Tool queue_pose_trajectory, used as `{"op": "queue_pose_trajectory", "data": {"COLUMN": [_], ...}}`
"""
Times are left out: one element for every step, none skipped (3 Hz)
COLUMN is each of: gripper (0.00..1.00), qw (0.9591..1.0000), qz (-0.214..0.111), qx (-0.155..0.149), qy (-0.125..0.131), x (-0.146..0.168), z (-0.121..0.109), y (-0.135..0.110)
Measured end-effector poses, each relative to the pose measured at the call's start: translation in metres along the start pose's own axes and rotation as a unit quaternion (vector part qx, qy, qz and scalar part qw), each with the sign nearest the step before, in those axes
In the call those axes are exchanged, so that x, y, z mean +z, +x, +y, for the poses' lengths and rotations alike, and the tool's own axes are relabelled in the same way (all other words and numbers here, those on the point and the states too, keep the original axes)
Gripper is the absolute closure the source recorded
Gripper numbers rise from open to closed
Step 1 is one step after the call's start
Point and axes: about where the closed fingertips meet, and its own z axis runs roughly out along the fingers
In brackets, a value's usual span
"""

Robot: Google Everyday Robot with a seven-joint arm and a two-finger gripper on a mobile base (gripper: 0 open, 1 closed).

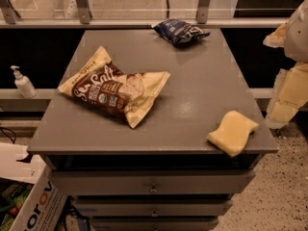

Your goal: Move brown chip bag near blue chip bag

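Observation:
The brown chip bag (113, 87), cream-tan with a dark brown centre panel and white "Sea Salt" lettering, lies flat on the left half of the grey cabinet top (192, 95). The blue chip bag (180, 32), small and dark navy, lies at the far edge, right of centre. The two bags are well apart. My gripper (288, 90) shows as pale cream parts at the frame's right edge, off the right side of the cabinet top, away from both bags and holding nothing that I can see.
A yellow sponge (233, 132) lies at the front right corner of the top. A white pump bottle (22, 82) stands on a ledge to the left. A cardboard box (33, 206) sits on the floor at lower left. Drawers (153, 186) lie below the top.

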Motion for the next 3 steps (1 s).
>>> {"op": "queue_pose_trajectory", "data": {"gripper": [0.00, 0.00, 0.00], "qw": [1.0000, 0.9995, 0.9971], "qz": [-0.007, -0.031, -0.074], "qx": [0.000, -0.001, 0.011], "qy": [0.003, 0.004, -0.009], "x": [0.001, 0.012, 0.034], "z": [0.000, -0.002, -0.005], "y": [-0.002, -0.006, -0.017]}}
